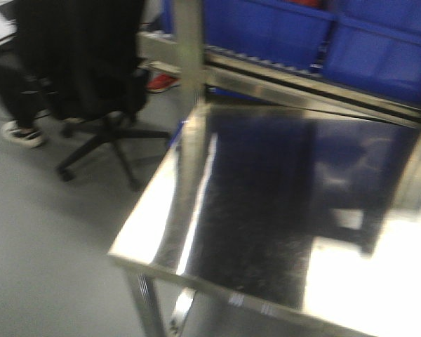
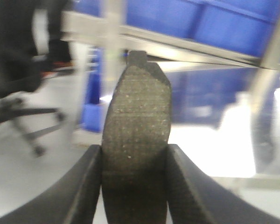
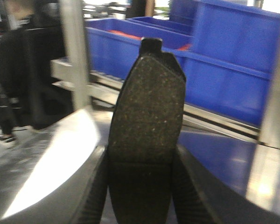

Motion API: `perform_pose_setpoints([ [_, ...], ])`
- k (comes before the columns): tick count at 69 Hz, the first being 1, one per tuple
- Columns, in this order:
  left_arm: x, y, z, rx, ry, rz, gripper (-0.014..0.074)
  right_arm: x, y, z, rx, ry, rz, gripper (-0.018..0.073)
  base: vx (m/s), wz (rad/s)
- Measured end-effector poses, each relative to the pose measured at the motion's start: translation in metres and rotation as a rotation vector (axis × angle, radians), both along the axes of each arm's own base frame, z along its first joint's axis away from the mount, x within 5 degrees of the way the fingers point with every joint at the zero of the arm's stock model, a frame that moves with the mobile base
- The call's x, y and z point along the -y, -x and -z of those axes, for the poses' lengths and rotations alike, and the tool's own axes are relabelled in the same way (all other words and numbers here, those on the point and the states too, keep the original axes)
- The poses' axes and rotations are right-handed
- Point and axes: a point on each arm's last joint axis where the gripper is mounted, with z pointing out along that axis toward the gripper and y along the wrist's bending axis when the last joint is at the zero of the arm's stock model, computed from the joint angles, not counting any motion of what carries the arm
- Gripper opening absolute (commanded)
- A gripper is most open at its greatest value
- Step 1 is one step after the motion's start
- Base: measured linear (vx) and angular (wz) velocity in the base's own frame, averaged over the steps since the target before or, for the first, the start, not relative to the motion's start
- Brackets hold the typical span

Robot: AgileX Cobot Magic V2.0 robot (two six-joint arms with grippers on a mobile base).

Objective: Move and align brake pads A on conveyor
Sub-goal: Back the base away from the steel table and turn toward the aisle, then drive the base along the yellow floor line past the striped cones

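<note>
In the left wrist view a grey-brown brake pad [image 2: 136, 135] stands up between the two dark fingers, and my left gripper [image 2: 134, 186] is shut on its lower half. The right wrist view shows another brake pad [image 3: 147, 121] with a cross groove low on its face, held the same way, my right gripper [image 3: 141, 186] shut on it. Both pads hang above a shiny steel tabletop [image 1: 161, 210]. The conveyor is out of view. Neither gripper appears in the front view.
Blue plastic bins [image 1: 316, 35] sit on a steel rack behind the tabletop, also in the right wrist view as bins [image 3: 224, 60]. A black office chair [image 1: 98, 91] and a person's legs [image 1: 17, 105] stand on the grey floor to the left. A steel post [image 1: 189, 49] rises at the table's back corner.
</note>
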Motion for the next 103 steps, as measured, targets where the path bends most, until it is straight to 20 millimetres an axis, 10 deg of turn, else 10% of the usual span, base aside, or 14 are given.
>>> perform_pose_setpoints([
  [103, -0.0001, 0.0, 0.0001, 0.0, -0.002, -0.001, -0.0006, 0.0, 0.0, 0.0002, -0.002, -0.001, 0.0, -0.0006, -0.16, 0.84],
])
